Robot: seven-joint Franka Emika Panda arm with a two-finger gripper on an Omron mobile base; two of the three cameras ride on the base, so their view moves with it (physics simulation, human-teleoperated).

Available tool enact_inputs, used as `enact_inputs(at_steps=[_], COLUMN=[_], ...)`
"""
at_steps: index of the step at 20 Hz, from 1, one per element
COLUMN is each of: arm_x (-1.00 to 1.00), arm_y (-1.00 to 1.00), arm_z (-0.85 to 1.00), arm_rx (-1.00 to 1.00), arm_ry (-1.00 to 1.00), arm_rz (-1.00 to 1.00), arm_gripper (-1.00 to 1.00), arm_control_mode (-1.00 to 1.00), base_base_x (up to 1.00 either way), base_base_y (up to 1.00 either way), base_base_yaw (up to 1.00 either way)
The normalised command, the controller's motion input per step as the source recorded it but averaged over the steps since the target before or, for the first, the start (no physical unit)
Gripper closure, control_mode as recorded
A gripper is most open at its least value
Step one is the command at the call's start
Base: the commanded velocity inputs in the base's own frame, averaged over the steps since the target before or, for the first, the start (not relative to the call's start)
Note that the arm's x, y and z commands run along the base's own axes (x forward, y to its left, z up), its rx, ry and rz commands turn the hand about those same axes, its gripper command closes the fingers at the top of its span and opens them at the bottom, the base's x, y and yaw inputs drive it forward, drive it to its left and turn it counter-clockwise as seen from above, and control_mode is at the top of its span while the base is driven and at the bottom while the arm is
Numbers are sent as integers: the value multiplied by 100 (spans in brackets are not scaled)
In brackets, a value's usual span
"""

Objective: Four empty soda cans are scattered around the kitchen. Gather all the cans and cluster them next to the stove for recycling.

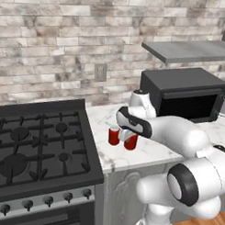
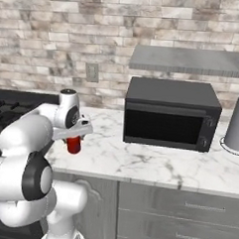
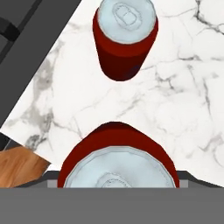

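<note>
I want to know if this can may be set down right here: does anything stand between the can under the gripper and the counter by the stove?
Nothing visible does. The near red can sits at the gripper over bare marble counter. The other red can stands upright apart from it, beside the stove.

Two upright red soda cans point(image 1: 114, 135) crowded the white marble bench point(image 1: 145, 154) beside the black gas stove point(image 1: 39, 148) — open marble lay rightward, toward the black microwave point(image 2: 170, 113).

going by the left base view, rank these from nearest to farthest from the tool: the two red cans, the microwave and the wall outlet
1. Red can right under the tool.
2. Other red can, just beside, toward the stove.
3. Microwave, back right on the counter.
4. Wall outlet, up on the brick wall.
</note>
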Motion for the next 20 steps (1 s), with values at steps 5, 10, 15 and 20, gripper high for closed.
enact_inputs(at_steps=[5, 10, 15, 20], arm_x=[34, 32, 28, 33], arm_y=[-19, -16, -11, -3], arm_z=[-10, -13, -18, -20], arm_rx=[0, 0, -3, -4], arm_ry=[3, 1, 1, 0], arm_rz=[0, 0, 0, 0], arm_gripper=[100, 100, 100, 100], arm_control_mode=[-100, -100, -100, -100], base_base_x=[0, 0, 0, 0], base_base_y=[0, 0, 0, 0], base_base_yaw=[0, 0, 0, 0])
